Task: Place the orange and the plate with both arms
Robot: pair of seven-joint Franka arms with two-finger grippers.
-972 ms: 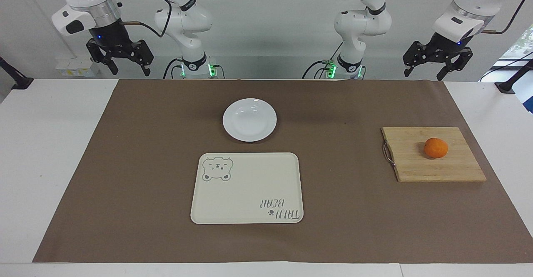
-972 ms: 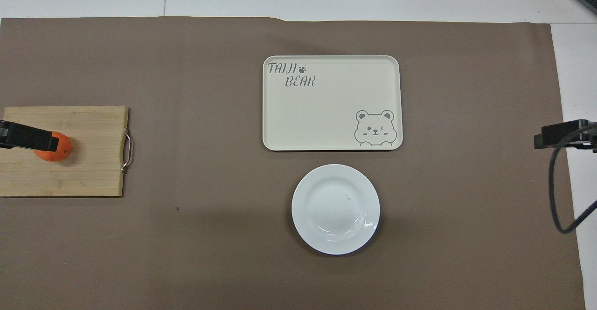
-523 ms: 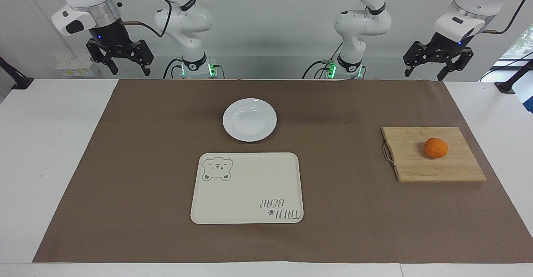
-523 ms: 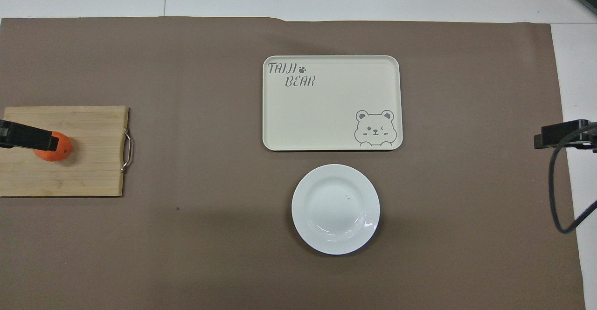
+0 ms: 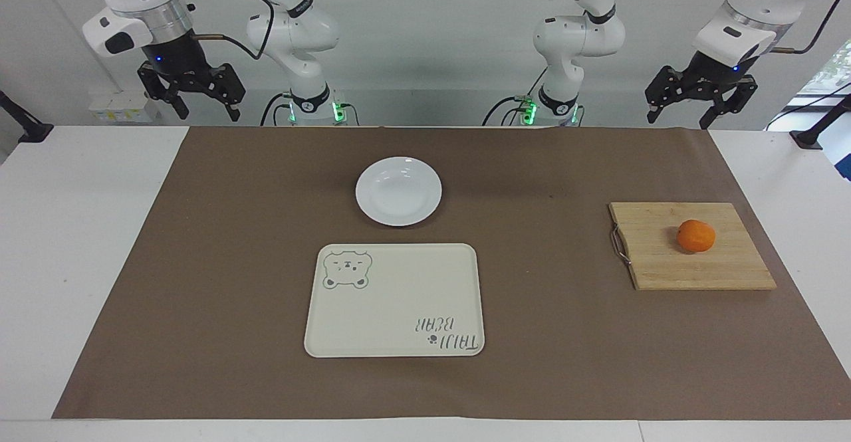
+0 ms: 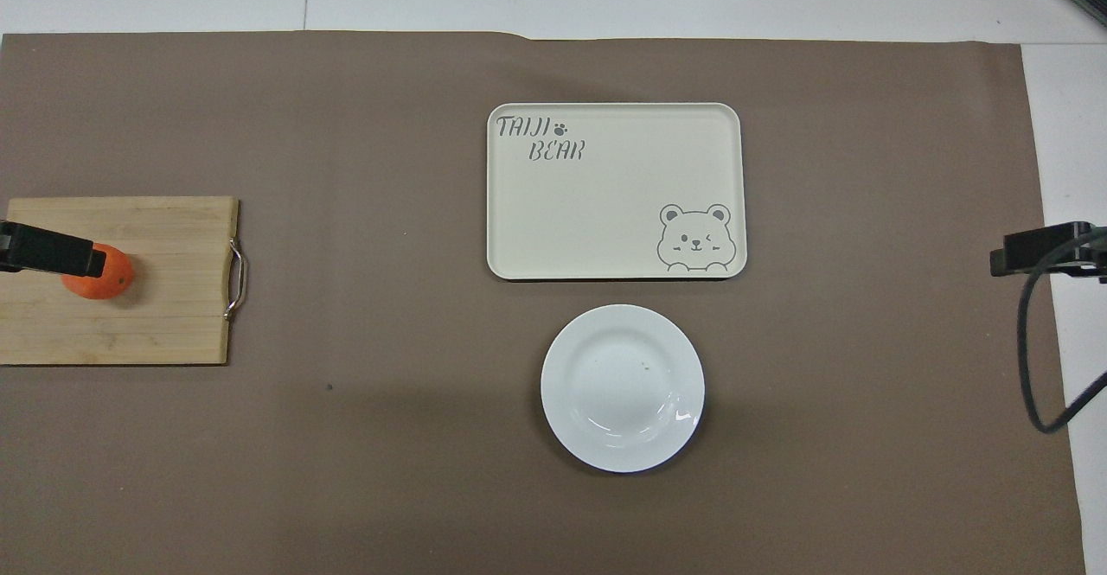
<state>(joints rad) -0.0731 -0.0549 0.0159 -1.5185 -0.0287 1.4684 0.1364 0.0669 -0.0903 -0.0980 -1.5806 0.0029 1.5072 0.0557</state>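
Bamboo board carries the orange, both grippers raised

Bamboo cutting board (image 5: 691,246) at the left arm's end of the table holds the orange (image 5: 696,236). The plate (image 5: 398,191) lies on brown paper (image 5: 233,262), nearer the robots than the bear tray (image 5: 394,300).

The facing view shows the left gripper (image 5: 699,106) and right gripper (image 5: 191,98) high, fingers apart, empty. In the overhead view a black fingertip (image 6: 47,249) partly covers the orange.

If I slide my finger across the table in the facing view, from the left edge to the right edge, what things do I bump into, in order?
Plate and cream bear tray share the middle, so their order is unclear → wooden cutting board → orange, sitting on the board.
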